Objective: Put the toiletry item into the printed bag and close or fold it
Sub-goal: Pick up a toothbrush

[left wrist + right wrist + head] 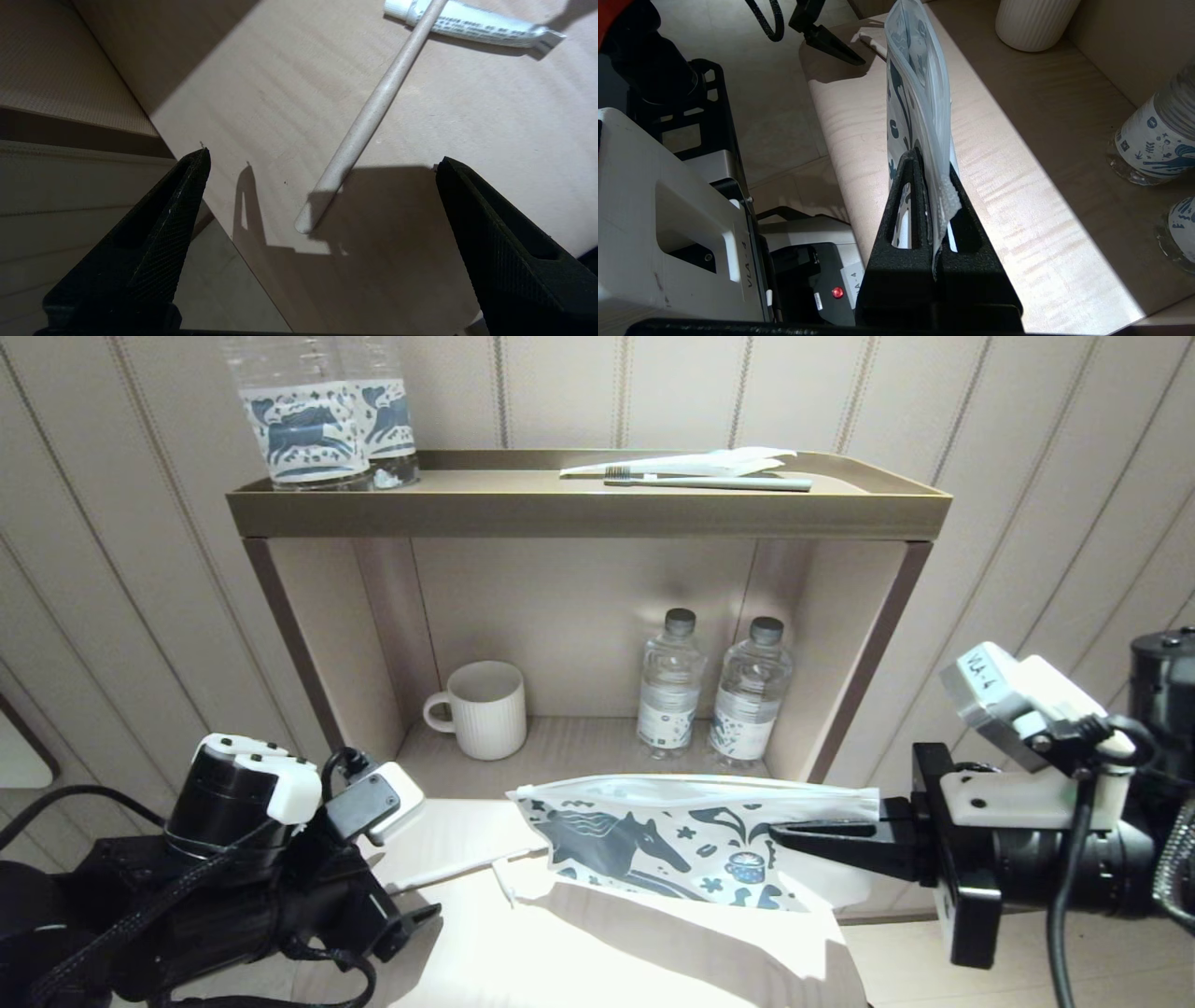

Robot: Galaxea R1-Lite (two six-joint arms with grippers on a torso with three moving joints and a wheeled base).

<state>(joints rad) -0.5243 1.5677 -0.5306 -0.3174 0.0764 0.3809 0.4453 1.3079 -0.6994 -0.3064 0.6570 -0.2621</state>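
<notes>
We see the right gripper (794, 835) clamped tight on one end of the printed bag (653, 840), holding it on edge above the pale wooden counter (597, 943), its zip edge uppermost and the horse print facing us in the head view. In the right wrist view the two black fingers (903, 205) pinch the bag's end between them, and the pouch stretches away toward the left arm. The left gripper (322, 186) hangs low over the counter's left end with its jaws spread wide and nothing between them; below it lies a toothbrush handle (369, 116), pale and slim, whose far end crosses over a small toothpaste tube (476, 23). Both items rest on the counter just beside the bag's free end, outside it. Behind, in the shelf niche, stand a ribbed white mug (485, 709) and two water bottles (714, 695), well apart from the bag.
</notes>
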